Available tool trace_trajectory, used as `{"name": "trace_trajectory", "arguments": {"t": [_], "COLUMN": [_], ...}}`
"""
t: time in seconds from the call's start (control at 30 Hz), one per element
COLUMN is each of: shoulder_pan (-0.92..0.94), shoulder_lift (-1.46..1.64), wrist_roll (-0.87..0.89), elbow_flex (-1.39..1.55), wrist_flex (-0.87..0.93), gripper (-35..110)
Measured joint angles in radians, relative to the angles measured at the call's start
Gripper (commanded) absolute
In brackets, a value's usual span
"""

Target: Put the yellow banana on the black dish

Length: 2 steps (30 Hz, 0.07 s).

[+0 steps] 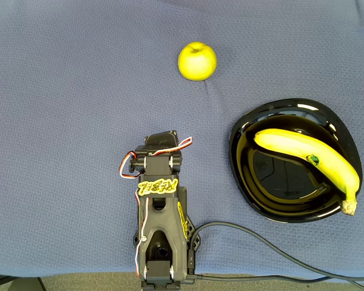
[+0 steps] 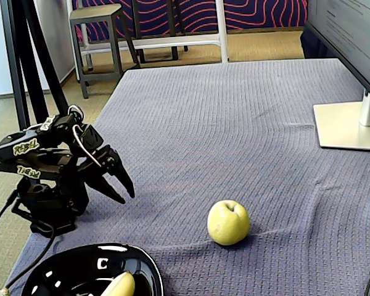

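On the black dish point(image 1: 242, 159) lies the yellow banana point(image 1: 309, 159) (stem at the rim); fingers point(image 2: 119, 182) slightly parted, empty, well apart.

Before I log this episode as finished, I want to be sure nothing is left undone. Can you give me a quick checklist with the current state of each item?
1. Yellow banana lies in the black dish: ok.
2. Banana fully inside the rim: not ok, its stem tip sits at the dish's lower right edge in the overhead view.
3. Gripper is empty and slightly open: ok.
4. Arm is folded back, apart from the dish: ok.
5. Apple rests on the cloth, clear of the dish: ok.
6. Banana is stable: cannot tell.
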Motion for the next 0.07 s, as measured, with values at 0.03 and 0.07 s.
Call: {"name": "trace_trajectory", "arguments": {"t": [0.03, 0.07], "shoulder_pan": [0.0, 0.0], "shoulder_lift": [0.0, 0.0], "wrist_roll": [0.0, 0.0], "elbow_flex": [0.0, 0.0], "wrist_flex": [0.0, 0.0], "gripper": [0, 0]}}
